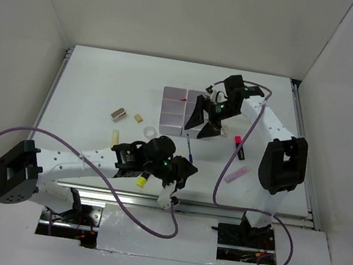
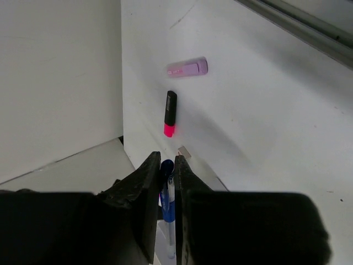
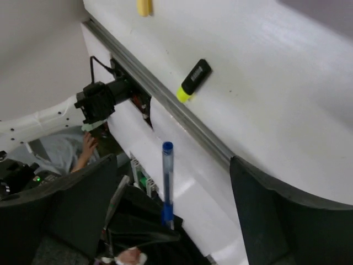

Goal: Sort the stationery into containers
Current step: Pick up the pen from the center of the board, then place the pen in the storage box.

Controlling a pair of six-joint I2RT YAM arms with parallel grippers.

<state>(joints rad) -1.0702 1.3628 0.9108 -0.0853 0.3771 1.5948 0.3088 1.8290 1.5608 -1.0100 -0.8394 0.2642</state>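
Observation:
A blue pen (image 1: 189,149) stands between the two arms, and my left gripper (image 1: 184,169) is shut on its lower end. In the left wrist view the jaws press on the pen (image 2: 167,190) from both sides. My right gripper (image 1: 202,126) is open just beyond the pen's far tip, beside the white containers (image 1: 168,119). In the right wrist view the pen (image 3: 167,176) rises between the spread fingers (image 3: 259,210), touching neither. A pink-black highlighter (image 1: 239,146) and a lilac tube (image 1: 237,175) lie to the right. A yellow-black highlighter (image 1: 144,180) lies under the left arm.
A metal clip (image 1: 118,114), tan eraser (image 1: 138,118), clear tape ring (image 1: 152,131) and pale yellow stick (image 1: 116,136) lie left of the containers. Something red (image 1: 182,98) shows in a far compartment. A metal rail (image 1: 218,208) runs along the table's near edge.

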